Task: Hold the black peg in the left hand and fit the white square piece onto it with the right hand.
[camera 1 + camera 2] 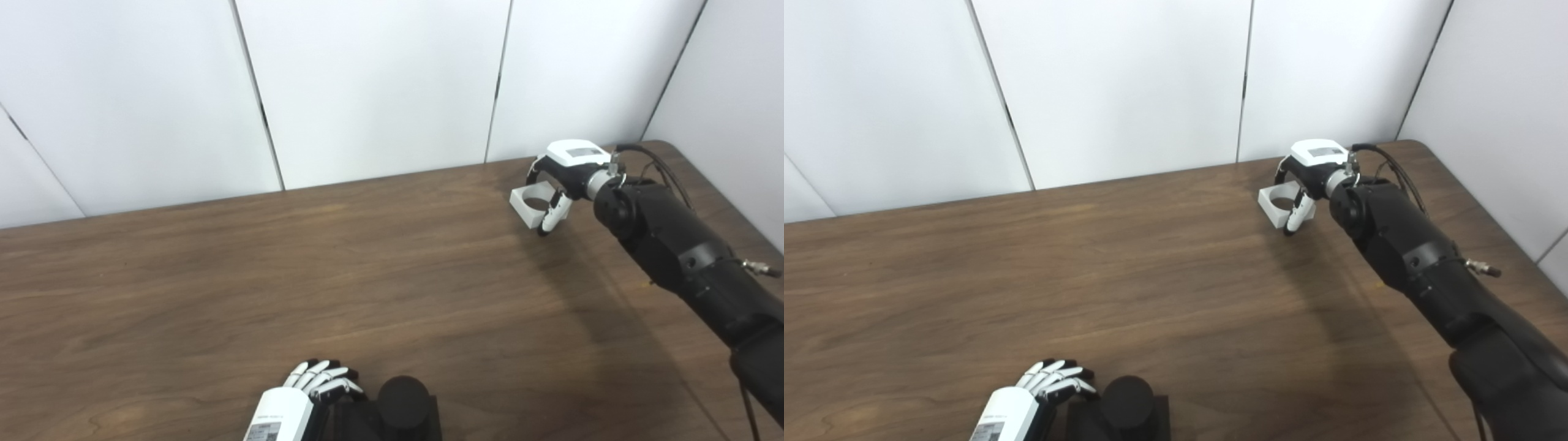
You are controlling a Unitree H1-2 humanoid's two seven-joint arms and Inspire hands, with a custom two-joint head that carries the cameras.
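Two robot hands of mine are at work on the brown table (306, 269), far apart from each other. My right robot hand (560, 184) is stretched out near the table's far right corner, its fingers (554, 214) curled around the white square piece (531, 205) — fingers on both the far and near sides of it, but I don't have it pinched yet. The piece shows a round hole in its top face; I cannot tell whether it rests on the wood or is lifted slightly off it.

My left robot hand (306, 392) sits at the near edge, roughly mid-table, fingers (324, 376) bent and bunched close together just beside the black peg (403, 401). The peg stands upright on a black square base (367, 422). Whether my left fingers actually grip the base or merely lie against it — I cannot tell.
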